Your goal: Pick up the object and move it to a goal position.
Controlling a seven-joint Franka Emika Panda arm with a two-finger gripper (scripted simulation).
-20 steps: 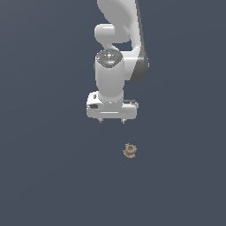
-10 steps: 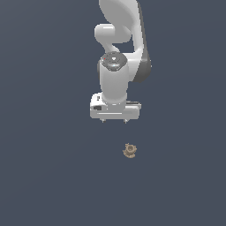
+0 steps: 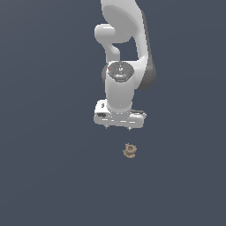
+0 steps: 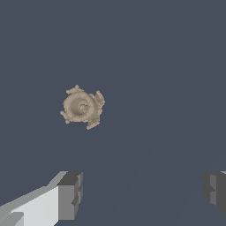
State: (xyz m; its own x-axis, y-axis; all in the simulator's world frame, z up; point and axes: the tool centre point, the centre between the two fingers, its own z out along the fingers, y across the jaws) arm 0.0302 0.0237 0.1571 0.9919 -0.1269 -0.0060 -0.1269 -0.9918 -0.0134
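Observation:
The object (image 3: 129,151) is a tiny tan-brown knobby piece with a bumpy flared rim, lying on the dark floor in the exterior view. In the wrist view the object (image 4: 82,107) shows from above, its round hollow centre facing the camera. My white gripper (image 3: 118,127) hangs above the floor, a little to the exterior view's left of the object and apart from it. In the wrist view the gripper (image 4: 142,194) is open, its two grey fingertips (image 4: 70,194) spread wide with nothing between them.
A flat, dark grey-blue floor (image 3: 48,176) fills both views. The white arm (image 3: 126,39) rises behind the gripper toward the top of the exterior view.
The gripper has moved down and slightly toward the exterior view's right, closer to the object. The object has stayed in place.

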